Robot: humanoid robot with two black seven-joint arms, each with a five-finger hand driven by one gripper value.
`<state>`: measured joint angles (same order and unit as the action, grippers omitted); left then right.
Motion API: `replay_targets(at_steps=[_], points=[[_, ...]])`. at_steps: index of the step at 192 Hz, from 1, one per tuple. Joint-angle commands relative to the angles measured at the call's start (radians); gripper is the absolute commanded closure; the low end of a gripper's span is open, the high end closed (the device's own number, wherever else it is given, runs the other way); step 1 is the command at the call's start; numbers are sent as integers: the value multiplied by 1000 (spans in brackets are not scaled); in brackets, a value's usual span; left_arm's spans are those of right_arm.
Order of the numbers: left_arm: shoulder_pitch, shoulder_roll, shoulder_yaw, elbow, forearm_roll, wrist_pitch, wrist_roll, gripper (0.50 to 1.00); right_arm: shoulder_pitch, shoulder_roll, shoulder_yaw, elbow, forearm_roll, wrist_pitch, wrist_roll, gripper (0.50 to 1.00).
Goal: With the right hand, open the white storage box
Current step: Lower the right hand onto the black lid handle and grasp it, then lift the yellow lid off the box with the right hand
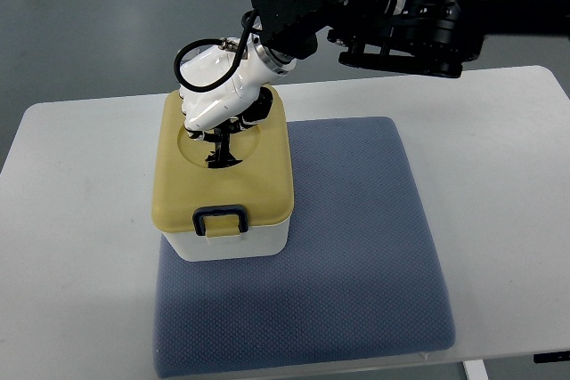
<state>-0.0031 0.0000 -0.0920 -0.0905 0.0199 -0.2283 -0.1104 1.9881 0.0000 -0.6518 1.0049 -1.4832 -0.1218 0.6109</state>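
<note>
A white storage box (pixel 233 245) with a mustard-yellow lid (pixel 254 175) stands on the left part of a grey-blue mat (pixel 356 246). A dark blue latch (pixel 221 218) sits on the lid's near edge. My right hand (pixel 216 140), white with black fingers, reaches in from the upper right over the lid's far half. Its fingers (pixel 223 150) point down into the round recess in the lid's top, closed there. The lid lies flat on the box.
The mat rests on a white table (pixel 80 220). The dark right arm (pixel 392 15) spans the upper right of the view above the table's far edge. Grey floor lies beyond the table.
</note>
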Motion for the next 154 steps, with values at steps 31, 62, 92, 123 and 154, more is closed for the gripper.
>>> replay_targets(at_steps=[31,62,92,123,154], points=[[0,0,0,0,0,0,0,500,-6,0,1,-3,1,-16,0,1000],[0,0,0,0,0,0,0,500,9,0,12,-3,9,-41,0,1000],[0,0,0,0,0,0,0,500,21,0,20,-2,24,-47,0,1000],[0,0,0,0,0,0,0,500,55,0,34,-2,26,-56,0,1000],[0,0,0,0,0,0,0,500,64,-61,50,0,26,-56,0,1000]])
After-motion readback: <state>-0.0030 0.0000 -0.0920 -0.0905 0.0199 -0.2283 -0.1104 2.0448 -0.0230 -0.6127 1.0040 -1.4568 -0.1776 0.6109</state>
